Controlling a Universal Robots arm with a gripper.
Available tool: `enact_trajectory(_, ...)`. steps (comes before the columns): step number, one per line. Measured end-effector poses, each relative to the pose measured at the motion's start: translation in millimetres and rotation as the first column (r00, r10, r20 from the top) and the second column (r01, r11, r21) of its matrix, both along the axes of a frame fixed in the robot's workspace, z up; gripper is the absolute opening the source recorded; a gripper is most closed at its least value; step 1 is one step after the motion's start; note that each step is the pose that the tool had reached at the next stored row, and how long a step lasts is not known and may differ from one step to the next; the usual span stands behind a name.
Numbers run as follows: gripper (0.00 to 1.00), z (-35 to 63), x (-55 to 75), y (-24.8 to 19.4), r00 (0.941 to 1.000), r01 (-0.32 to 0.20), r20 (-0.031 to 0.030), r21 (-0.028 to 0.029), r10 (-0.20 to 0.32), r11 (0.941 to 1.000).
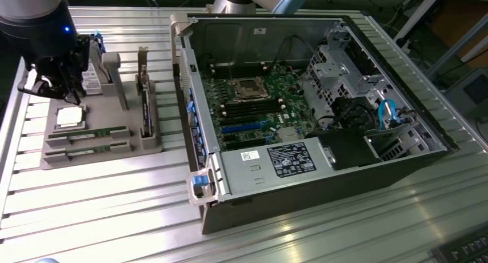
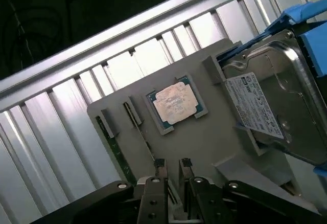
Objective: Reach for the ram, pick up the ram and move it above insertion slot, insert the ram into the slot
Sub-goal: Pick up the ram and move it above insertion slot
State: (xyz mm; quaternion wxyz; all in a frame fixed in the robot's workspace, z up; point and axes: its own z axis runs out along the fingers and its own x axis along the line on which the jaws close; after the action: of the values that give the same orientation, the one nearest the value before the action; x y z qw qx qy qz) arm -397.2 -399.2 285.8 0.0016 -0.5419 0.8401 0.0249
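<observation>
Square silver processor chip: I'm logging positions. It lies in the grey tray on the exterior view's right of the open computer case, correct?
No: the square silver processor chip lies in the grey tray on the exterior view's left of the open computer case, as that view shows.

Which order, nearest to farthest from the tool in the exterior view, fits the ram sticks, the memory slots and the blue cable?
1. Ram sticks, on the grey tray beside the tool.
2. Memory slots, on the motherboard.
3. Blue cable, farthest toward the exterior view's right.
</observation>
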Motion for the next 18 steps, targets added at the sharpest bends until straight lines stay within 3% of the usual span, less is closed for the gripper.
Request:
enact_trajectory(3, 0.24, -1.3, 0.0, 0.0, 0.9942, -0.107, -0.0001, 0.0, 0.107, 0.9942)
enact_trajectory(4, 0.24, -1.8, 0.0, 0.0, 0.9874, -0.158, 0.0, 0.0, 0.158, 0.9874)
enact_trajectory(5, 0.24, -2.2, 0.0, 0.0, 0.9762, -0.217, -0.0001, 0.0, 0.217, 0.9762)
enact_trajectory(10, 0.24, -2.9, 0.0, 0.0, 0.9465, -0.323, 0.0, 0.0, 0.323, 0.9465)
enact_trajectory(11, 0.24, -3.1, 0.0, 0.0, 0.932, -0.362, 0.0, 0.0, 0.362, 0.932)
enact_trajectory(12, 0.24, -3.0, 0.0, 0.0, 0.9291, -0.37, 0.0, 0.0, 0.37, 0.9291)
enact_trajectory(15, 0.24, -3.1, -0.1, 0.0, 0.9291, -0.37, 0.0, 0.0, 0.37, 0.9291)
enact_trajectory(18, 0.24, -3.1, -0.2, -4.8, 0.9279, -0.373, 0.0, 0.0, 0.373, 0.9279)
